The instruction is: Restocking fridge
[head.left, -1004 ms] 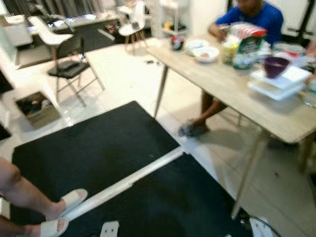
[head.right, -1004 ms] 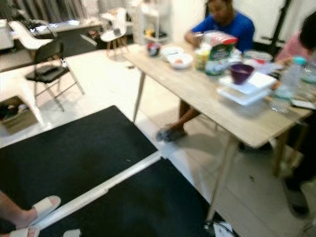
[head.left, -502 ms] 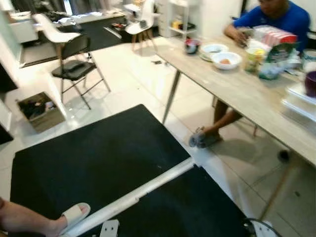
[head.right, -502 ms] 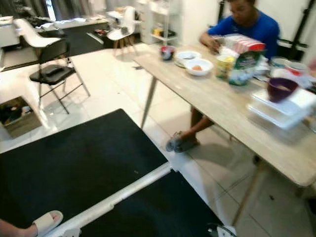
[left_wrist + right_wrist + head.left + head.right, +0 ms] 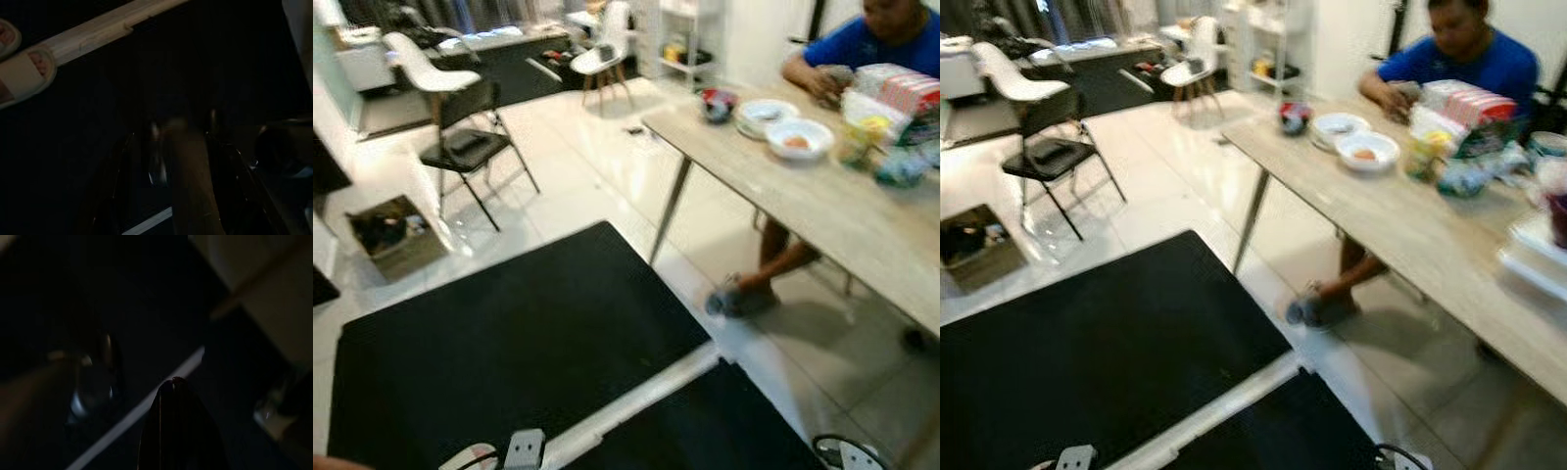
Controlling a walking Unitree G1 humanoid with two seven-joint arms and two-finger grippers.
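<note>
While the head camera blurs a little, the left eye view shows a black mat (image 5: 509,343) with a matte, rough-looking surface lying on glossy pale floor tiles (image 5: 597,157); a white strip (image 5: 646,401) splits it from a second dark mat. Right of it stands a long table (image 5: 822,211) with a light wood-grain top and thin slanted legs. On it sit two round white bowls (image 5: 798,137), the nearer with something orange inside, and a small dark cup (image 5: 716,103). Packets beyond are too blurred to read. A person in a blue shirt (image 5: 881,39) sits at the far side.

Over to the right eye view: a black folding chair (image 5: 1048,147) with thin metal legs, a moulded white chair (image 5: 1009,73) behind it, and an open cardboard box (image 5: 974,245) holding dark jumbled things. No fridge to report here.

Left wrist view, very dark: the left gripper (image 5: 171,196) hangs over the black mat, its two fingers spread apart with a gap between them. A foot in a pale sandal (image 5: 22,73) rests beside the white strip.

Right wrist view, darker: the right gripper (image 5: 173,431) shows as one black pointed shape, and I cannot tell whether it is spread or pressed together.
</note>
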